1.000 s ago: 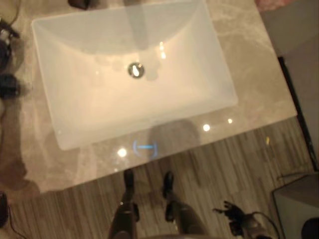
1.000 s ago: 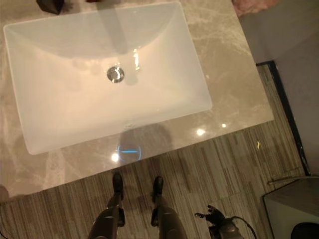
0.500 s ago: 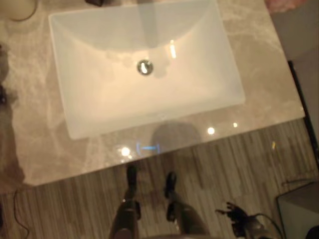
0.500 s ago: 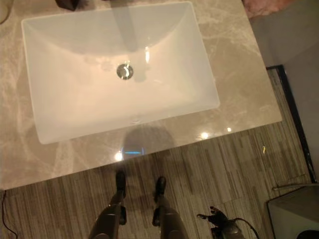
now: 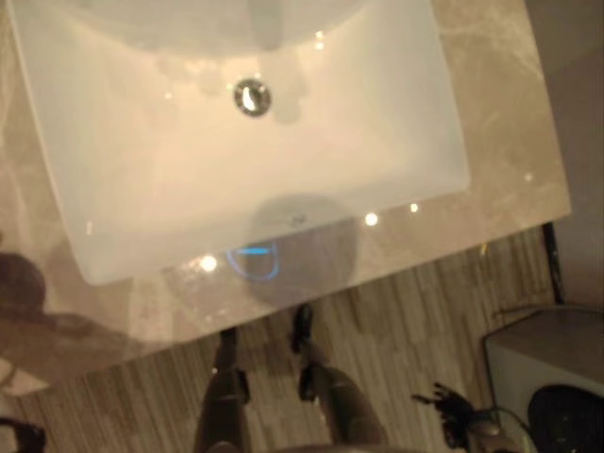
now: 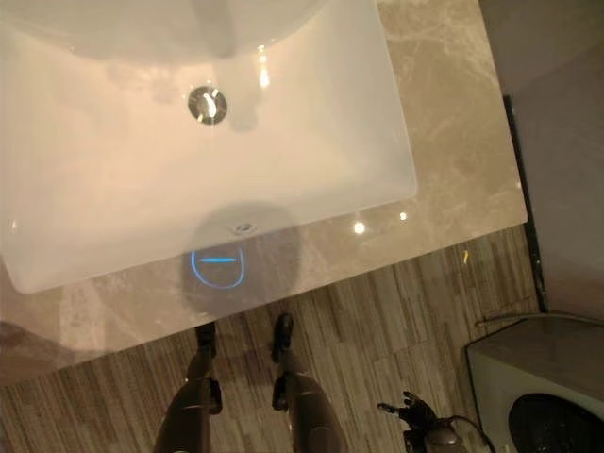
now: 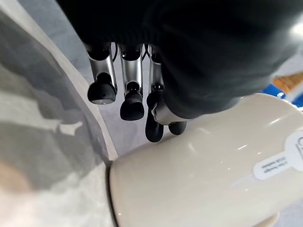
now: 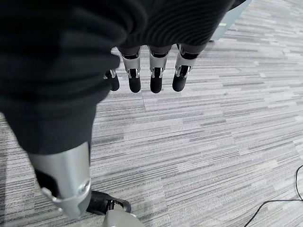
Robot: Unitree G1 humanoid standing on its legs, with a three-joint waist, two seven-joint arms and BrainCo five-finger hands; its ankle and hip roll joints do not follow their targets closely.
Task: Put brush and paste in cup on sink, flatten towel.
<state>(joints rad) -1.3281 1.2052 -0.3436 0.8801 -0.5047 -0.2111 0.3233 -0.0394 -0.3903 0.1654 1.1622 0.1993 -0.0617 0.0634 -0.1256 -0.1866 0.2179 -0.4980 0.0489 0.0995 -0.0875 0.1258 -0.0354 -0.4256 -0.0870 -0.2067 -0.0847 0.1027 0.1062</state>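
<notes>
Looking down from the head views: white rectangular sink (image 5: 283,179), basin bare and glossy, round metal drain (image 5: 252,97) toward its far side. Set into a beige marble counter (image 5: 510,142), basin turned slightly askew in the frame. Narrow strip of counter between the sink's near rim and the counter's front edge; wider bare strip to the right of the sink. Below the front edge, striped grey floor (image 6: 377,321), open out to a grey box (image 6: 491,377) with a dark round opening at the lower right corner.

Low on the right, over the floor and well apart from the counter: right hand (image 6: 412,412), small and dark, fingers spread. Closer in the right wrist view: fingers (image 8: 156,71) hanging straight and loose, uncurled, over bare striped floor.

Added by the left wrist view alone: left hand (image 7: 128,71), fingers curled and nearly closed, tips just beside a glossy cream rounded object (image 7: 208,165) bearing a white sticker. Possibly the cup, but cannot tell; touching or just apart also unclear. Pale grey surface beside it.
</notes>
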